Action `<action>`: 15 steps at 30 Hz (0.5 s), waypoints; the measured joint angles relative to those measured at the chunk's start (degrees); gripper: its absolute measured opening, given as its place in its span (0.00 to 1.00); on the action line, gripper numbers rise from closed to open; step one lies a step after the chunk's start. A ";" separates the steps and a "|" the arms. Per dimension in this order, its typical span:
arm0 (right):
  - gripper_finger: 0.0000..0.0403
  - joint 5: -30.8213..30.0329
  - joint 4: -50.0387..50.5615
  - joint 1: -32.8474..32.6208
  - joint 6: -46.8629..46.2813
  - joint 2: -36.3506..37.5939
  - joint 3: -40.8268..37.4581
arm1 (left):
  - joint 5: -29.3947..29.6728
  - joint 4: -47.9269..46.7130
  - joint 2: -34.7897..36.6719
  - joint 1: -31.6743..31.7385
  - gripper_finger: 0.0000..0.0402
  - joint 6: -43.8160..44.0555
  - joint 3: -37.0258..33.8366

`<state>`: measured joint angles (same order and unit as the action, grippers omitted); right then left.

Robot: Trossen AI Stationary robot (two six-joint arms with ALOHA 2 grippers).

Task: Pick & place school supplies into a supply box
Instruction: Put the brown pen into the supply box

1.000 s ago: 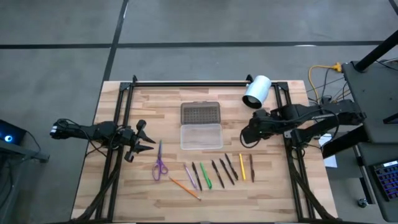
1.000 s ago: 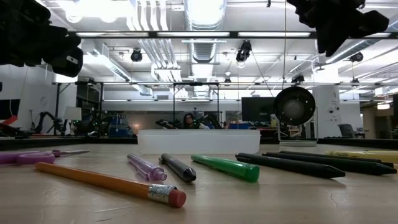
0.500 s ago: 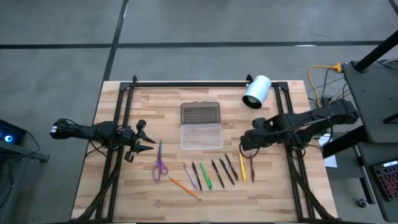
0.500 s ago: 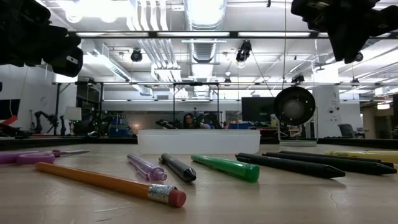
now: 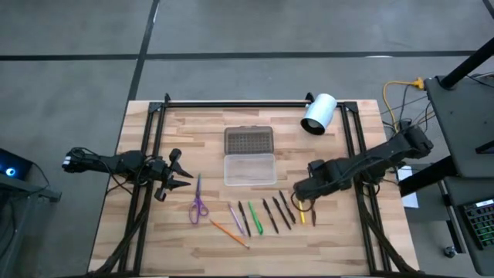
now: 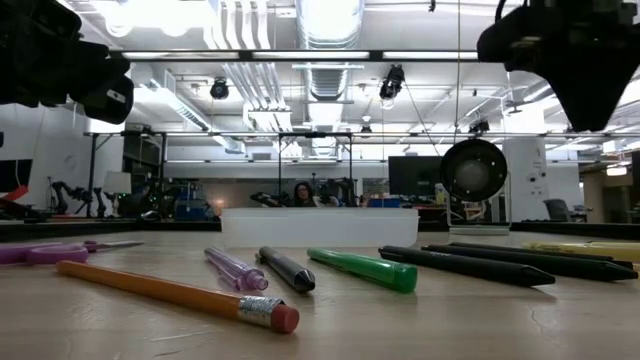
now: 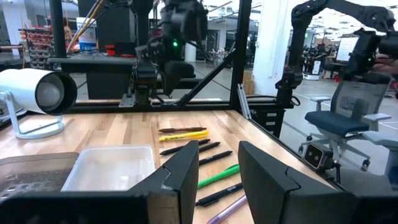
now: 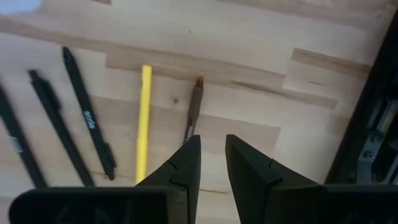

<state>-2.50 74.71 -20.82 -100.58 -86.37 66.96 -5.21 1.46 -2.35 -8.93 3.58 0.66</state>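
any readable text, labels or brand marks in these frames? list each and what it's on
None can be read.
Black pens: small white print on the barrels in the right wrist view, too blurred to read.
Black pen: faint white mark on the barrel in the left wrist view, too small to read.
Supply box, scissors, white cylinder: no visible text.

Even bright overhead lighting, ceiling lamps (image 6: 150,12) blown out at upper left of the low view, soft faint shadows on the wooden table (image 5: 154,232), foreground orange pencil (image 6: 170,293) slightly soft, background room hazy.
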 joint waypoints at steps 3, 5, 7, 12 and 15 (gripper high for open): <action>0.17 0.70 -0.10 -1.89 -2.24 -2.05 0.00 | 0.02 0.01 0.00 0.00 0.25 0.00 0.01; 0.17 1.31 -0.20 -3.09 -4.34 -3.06 -0.17 | 0.00 0.00 0.00 0.00 0.25 0.00 0.00; 0.17 1.44 -0.42 -4.26 -6.06 -3.57 -0.49 | 0.01 0.00 0.00 0.00 0.25 0.01 0.01; 0.17 1.37 -4.08 -6.47 -8.79 -3.48 -1.83 | 0.00 -0.01 0.00 0.00 0.25 0.01 -0.01; 0.17 1.05 -6.68 -7.10 -9.53 -3.27 -3.55 | 0.02 0.00 0.00 0.01 0.25 0.02 0.00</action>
<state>-1.45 68.04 -27.92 -110.11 -89.65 63.41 -5.19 1.46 -2.35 -8.92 3.60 0.65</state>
